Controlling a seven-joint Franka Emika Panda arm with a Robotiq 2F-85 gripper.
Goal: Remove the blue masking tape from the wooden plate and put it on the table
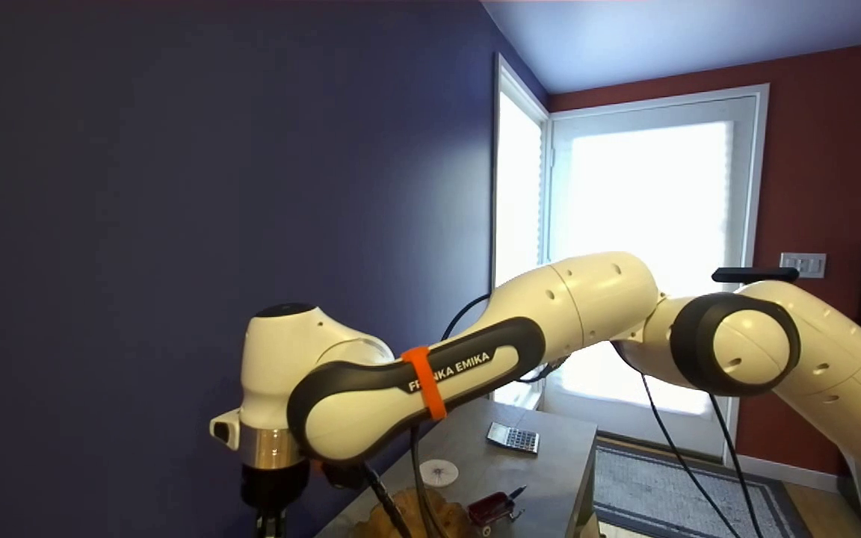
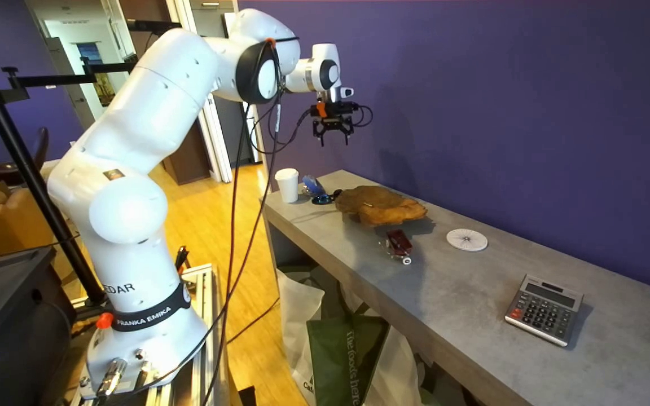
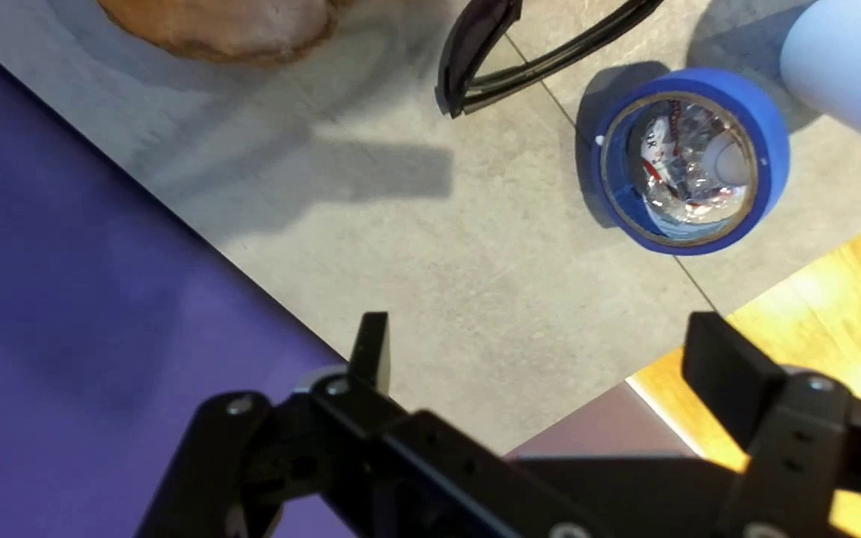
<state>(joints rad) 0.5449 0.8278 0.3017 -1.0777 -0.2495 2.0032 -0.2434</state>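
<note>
The blue masking tape (image 3: 768, 149) is a ring on the grey table (image 3: 490, 299), between a white cup and dark glasses; it looks tilted. Shiny clear material shows through its hole. A small blue shape there in an exterior view (image 2: 312, 185) appears to be the tape. The wooden plate (image 2: 378, 204) is a rough brown slab on the table, apart from the tape; its edge shows in the wrist view (image 3: 229, 26). My gripper (image 3: 539, 321) is open with nothing between its fingers. In an exterior view the gripper (image 2: 334, 142) hangs well above the table's far end.
The white cup (image 3: 841, 67) and dark glasses (image 3: 542, 67) stand close to the tape. A small red wagon (image 2: 399, 242), a round white coaster (image 2: 466, 239) and a calculator (image 2: 545, 307) lie on the table. A purple wall (image 3: 102, 336) borders its back edge.
</note>
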